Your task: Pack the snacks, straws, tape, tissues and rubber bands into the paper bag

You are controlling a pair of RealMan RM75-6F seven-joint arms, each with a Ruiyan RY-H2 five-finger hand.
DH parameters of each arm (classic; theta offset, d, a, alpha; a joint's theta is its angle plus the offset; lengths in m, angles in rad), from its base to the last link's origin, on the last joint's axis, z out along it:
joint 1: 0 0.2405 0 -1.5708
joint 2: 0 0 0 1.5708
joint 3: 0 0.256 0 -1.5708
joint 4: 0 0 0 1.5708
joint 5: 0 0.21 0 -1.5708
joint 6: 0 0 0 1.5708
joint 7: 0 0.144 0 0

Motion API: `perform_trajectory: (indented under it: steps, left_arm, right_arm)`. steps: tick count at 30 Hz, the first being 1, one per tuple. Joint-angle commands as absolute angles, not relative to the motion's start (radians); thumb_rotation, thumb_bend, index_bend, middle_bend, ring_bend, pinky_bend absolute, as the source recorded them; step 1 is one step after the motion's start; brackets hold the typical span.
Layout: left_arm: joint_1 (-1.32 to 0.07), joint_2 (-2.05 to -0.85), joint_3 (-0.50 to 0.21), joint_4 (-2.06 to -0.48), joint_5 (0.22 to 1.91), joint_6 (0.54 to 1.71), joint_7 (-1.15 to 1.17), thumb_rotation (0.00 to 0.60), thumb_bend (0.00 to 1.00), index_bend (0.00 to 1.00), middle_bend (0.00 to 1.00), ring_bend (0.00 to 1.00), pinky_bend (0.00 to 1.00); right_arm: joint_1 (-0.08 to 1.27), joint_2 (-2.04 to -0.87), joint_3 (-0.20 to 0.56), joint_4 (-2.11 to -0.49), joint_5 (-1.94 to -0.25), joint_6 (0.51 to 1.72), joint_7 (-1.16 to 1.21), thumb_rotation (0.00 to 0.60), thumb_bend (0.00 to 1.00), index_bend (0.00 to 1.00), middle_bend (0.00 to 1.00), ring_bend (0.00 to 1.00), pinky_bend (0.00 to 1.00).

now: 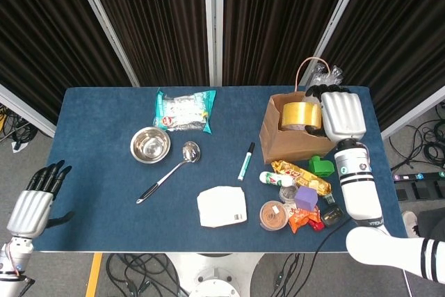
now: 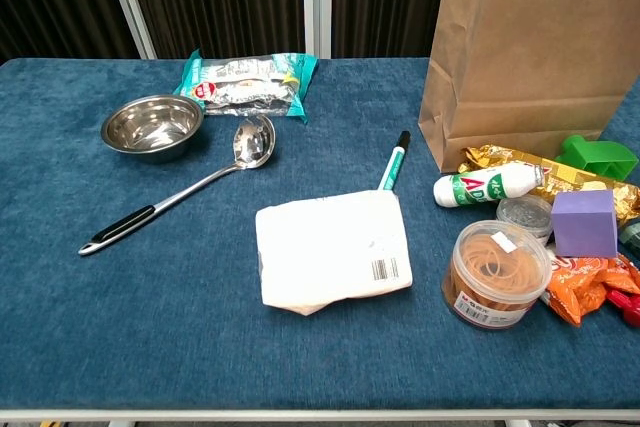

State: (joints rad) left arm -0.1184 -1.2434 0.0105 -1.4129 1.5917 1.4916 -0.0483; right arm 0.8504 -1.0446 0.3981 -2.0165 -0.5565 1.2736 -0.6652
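The brown paper bag (image 1: 292, 137) (image 2: 530, 57) stands upright at the table's right. A yellowish tape roll (image 1: 300, 116) sits low in the bag's mouth, and my right hand (image 1: 342, 115) grips it from the right side, dark fingers over the bag's rim. On the table lie a white tissue pack (image 1: 222, 206) (image 2: 333, 262), a clear tub of rubber bands (image 1: 273, 215) (image 2: 495, 272), a teal packet (image 1: 184, 110) (image 2: 247, 80), a gold snack (image 1: 300, 175) and an orange snack (image 2: 590, 287). My left hand (image 1: 38, 199) hangs open off the table's near left corner.
A steel bowl (image 1: 150, 145) and ladle (image 1: 170, 170) lie left of centre. A green marker (image 1: 246, 161) and a small bottle (image 1: 276, 179) lie by the bag's front. A purple cube (image 1: 306, 198) and a green block (image 1: 321, 165) crowd the right edge.
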Motion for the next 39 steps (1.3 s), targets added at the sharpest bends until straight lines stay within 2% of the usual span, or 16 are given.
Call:
perform_trajectory:
  steps: [1, 12, 21, 27, 31, 36, 39]
  left_arm:
    - [-0.12, -1.244, 0.009, -1.412, 1.592, 1.492, -0.049, 0.6, 0.16, 0.07, 0.05, 0.0, 0.12]
    - [-0.118, -1.243, 0.011, -1.412, 1.593, 1.495, -0.049, 0.6, 0.16, 0.07, 0.05, 0.0, 0.12]
    - [-0.115, -1.243, 0.005, -1.413, 1.588, 1.502, -0.048, 0.6, 0.16, 0.07, 0.05, 0.0, 0.12]
    - [-0.11, -1.243, 0.004, -1.413, 1.585, 1.51, -0.049, 0.6, 0.16, 0.07, 0.05, 0.0, 0.12]
    - [-0.107, -1.241, 0.004, -1.411, 1.581, 1.512, -0.053, 0.6, 0.16, 0.07, 0.05, 0.0, 0.12]
    - [-0.104, -1.243, 0.004, -1.407, 1.579, 1.512, -0.059, 0.6, 0.16, 0.07, 0.05, 0.0, 0.12]
    - [-0.101, -1.246, 0.004, -1.403, 1.574, 1.512, -0.059, 0.6, 0.16, 0.07, 0.05, 0.0, 0.12]
  right_arm:
    - [0.846, -1.055, 0.391, -2.006, -0.593, 1.291, -0.644, 0.6, 0.0, 0.1, 0.15, 0.05, 0.08]
    - [0.818, -1.072, 0.413, -2.004, -0.744, 1.347, -0.532, 0.6, 0.0, 0.07, 0.13, 0.04, 0.06]
    - [0.828, -1.117, 0.452, -2.034, -0.952, 1.354, -0.383, 0.6, 0.0, 0.07, 0.19, 0.09, 0.09]
    - [0.814, -1.13, 0.376, -2.119, -1.121, 1.289, -0.32, 0.6, 0.0, 0.09, 0.22, 0.11, 0.12]
    - [0.802, -1.118, 0.302, -2.174, -1.16, 1.216, -0.322, 0.6, 0.0, 0.09, 0.22, 0.12, 0.12]
    - [0.827, -1.055, 0.203, -2.21, -1.047, 1.032, -0.381, 0.6, 0.0, 0.09, 0.23, 0.12, 0.13]
    - [0.877, -1.042, 0.174, -2.19, -0.954, 0.931, -0.427, 0.6, 0.0, 0.09, 0.22, 0.12, 0.13]
